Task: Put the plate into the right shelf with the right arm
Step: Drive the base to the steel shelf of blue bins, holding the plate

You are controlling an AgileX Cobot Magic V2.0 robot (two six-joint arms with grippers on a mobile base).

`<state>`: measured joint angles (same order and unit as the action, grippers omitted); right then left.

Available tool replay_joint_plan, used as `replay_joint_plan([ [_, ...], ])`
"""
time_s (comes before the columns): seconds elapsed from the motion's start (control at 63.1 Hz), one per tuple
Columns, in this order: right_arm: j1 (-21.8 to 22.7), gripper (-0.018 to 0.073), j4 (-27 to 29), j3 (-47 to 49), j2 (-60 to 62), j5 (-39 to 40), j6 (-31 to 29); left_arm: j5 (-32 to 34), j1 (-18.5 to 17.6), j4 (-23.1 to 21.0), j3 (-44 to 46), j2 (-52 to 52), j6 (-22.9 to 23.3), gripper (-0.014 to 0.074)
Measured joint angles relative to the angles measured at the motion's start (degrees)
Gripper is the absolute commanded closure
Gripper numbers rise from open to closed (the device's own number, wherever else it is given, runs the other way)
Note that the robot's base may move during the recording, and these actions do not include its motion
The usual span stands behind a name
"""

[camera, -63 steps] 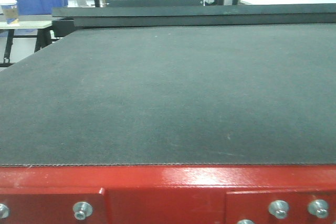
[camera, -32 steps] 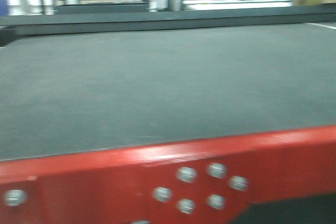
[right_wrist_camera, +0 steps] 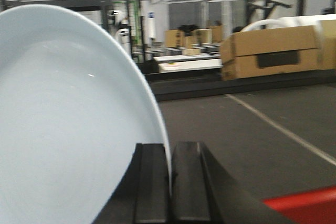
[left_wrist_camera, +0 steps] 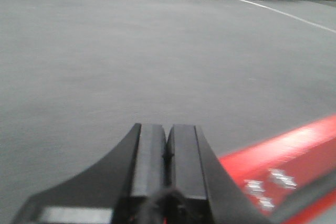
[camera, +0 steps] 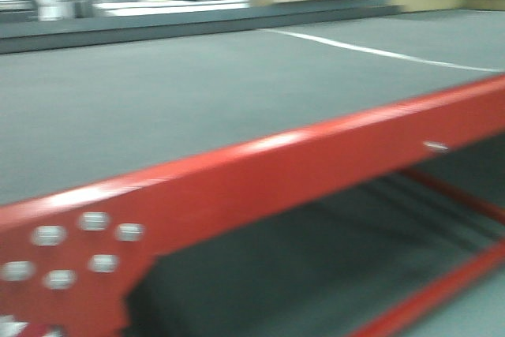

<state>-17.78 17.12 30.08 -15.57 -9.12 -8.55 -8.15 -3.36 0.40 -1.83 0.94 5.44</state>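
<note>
We have swung right along the surface; no shelf shows yet. Our right hand pinches the plate by its rim.

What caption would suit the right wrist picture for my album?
Right claw pinching the white plate by its rim, cardboard boxes behind.
</note>
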Motion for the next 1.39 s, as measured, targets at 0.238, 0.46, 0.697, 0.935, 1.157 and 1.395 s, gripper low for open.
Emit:
replay_joint_plan([
  [0.238, 0.0, 0.0503, 0.0, 0.0, 0.1, 0.0, 0.0, 0.0, 0.0, 0.0, 0.0, 0.0, 0.0, 0.0643],
  [0.46, 0.0, 0.0503, 0.0, 0.0, 0.1, 0.0, 0.0, 0.0, 0.0, 0.0, 0.0, 0.0, 0.0, 0.0643],
  [0.697, 0.0, 0.0503, 0.0, 0.0, 0.1, 0.0, 0.0, 0.0, 0.0, 0.0, 0.0, 0.0, 0.0, 0.0643],
  [0.935, 0.0, 0.0503, 0.0, 0.0, 0.1, 0.0, 0.0, 0.0, 0.0, 0.0, 0.0, 0.0, 0.0, 0.0643],
  [1.157, 0.0, 0.0503, 0.0, 0.0, 0.2, 0.0, 0.0, 0.0, 0.0, 0.0, 0.0, 0.0, 0.0, 0.0643],
  [1.395, 0.0, 0.0503, 0.0, 0.0, 0.2, 0.1, 0.0, 0.0, 0.0, 0.0, 0.0, 0.0, 0.0, 0.0643],
])
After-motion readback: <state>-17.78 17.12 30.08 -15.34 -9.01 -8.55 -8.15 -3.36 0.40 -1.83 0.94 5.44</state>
